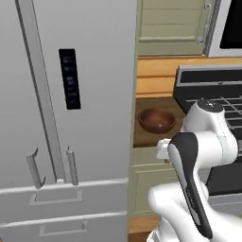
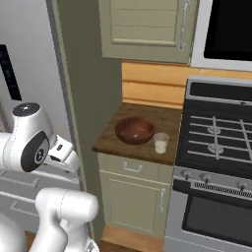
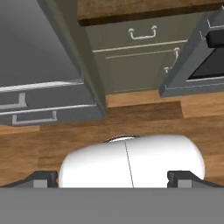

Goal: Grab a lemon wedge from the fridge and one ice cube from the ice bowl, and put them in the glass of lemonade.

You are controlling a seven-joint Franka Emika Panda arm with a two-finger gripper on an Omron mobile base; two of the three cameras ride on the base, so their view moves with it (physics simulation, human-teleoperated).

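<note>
Gripper (image 3: pixel 113 178) near, spread wide and holding nothing, aimed down at the floor; fridge (image 1: pixel 66 94) shut at left, lemon wedge presumably inside; further right, ice bowl (image 2: pixel 134 129) touching glass of lemonade (image 2: pixel 161 142); judged next: reach for a door handle (image 1: pixel 72 165).

I see a plain grey fridge (image 1: pixel 94 71), a dark reddish-brown ice bowl (image 2: pixel 134 130), and pale whitish-yellow liquid in the clear glass of lemonade (image 2: pixel 161 142).

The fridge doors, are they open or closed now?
Closed. The fridge doors lie flush, their vertical bar handles side by side, and no interior shows.
</note>
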